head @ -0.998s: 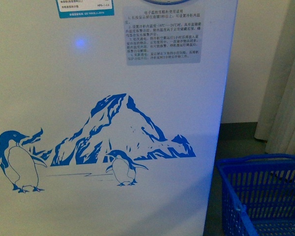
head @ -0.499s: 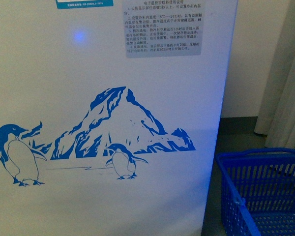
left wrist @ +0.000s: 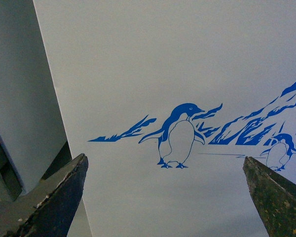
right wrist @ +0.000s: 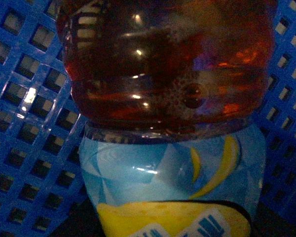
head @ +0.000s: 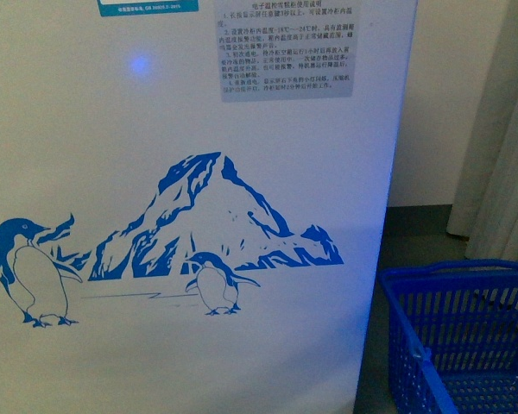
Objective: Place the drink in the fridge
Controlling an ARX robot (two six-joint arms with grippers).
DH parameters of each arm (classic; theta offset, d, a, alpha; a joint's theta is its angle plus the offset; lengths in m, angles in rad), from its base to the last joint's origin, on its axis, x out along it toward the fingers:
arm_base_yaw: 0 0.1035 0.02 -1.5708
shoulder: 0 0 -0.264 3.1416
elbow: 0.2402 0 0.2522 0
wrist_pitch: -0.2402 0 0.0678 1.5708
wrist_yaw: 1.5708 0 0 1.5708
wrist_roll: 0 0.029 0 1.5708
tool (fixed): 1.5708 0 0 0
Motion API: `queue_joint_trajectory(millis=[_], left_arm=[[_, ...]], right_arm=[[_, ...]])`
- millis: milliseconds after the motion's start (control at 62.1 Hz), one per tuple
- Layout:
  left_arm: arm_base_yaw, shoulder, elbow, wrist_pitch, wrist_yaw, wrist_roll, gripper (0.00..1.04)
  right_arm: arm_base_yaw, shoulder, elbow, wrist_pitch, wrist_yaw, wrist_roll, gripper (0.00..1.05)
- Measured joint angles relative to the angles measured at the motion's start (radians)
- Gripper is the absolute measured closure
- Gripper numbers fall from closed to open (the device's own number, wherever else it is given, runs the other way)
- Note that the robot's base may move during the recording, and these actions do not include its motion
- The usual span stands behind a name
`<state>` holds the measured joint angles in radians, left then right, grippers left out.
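Front view: the fridge [head: 198, 129] fills most of the frame, with only its white front panel, the penguin-and-mountain picture [head: 216, 224] and a printed instruction sticker [head: 285, 52] visible. The top opening is out of frame, so the camera sits low against the cabinet. A blue basket [head: 466, 285] stands on the floor just beside the fridge's right corner. Neither arm appears here. Left wrist view: the left gripper [left wrist: 164, 159] is spread wide and empty, its two dark fingers [left wrist: 59, 197] framing the fridge panel [left wrist: 187, 59] and a penguin [left wrist: 177, 136]. It faces the cabinet without touching it, probably parked clear because this arm has no load. Right wrist view: the drink [right wrist: 167, 74] fills the frame at very close range, showing amber-red liquid above a light blue and yellow label [right wrist: 172, 173], with the blue basket mesh [right wrist: 24, 123] directly behind it. The drink is therefore inside or against the basket, not in the fridge. The right gripper's fingers are not visible, so a grasp cannot be confirmed. The close framing suggests the arm is placed for pickup. Judged status: the placing step is not yet done, and the bottle must be raised above the fridge rim.
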<state>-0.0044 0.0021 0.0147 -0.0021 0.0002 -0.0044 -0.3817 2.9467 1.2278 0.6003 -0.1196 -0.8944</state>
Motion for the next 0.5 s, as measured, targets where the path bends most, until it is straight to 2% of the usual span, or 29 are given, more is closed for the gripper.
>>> queue_joint_trajectory(millis=[209,370,499], left_arm=[[0.000,0.000,0.000,0.000,0.000,0.000,0.08],[0.000,0.000,0.000,0.000,0.000,0.000,0.08],[0.000,0.000,0.000,0.000,0.000,0.000,0.08]], right_arm=[[0.011,-0.206,-0.136,0.024,-0.063,0.116,0.66],[0.069,-0.658,-0.323,0.059,-0.152,0.385,0.67],[0.107,-1.010,-0.438,0.002,-0.174,0.596,0.67]])
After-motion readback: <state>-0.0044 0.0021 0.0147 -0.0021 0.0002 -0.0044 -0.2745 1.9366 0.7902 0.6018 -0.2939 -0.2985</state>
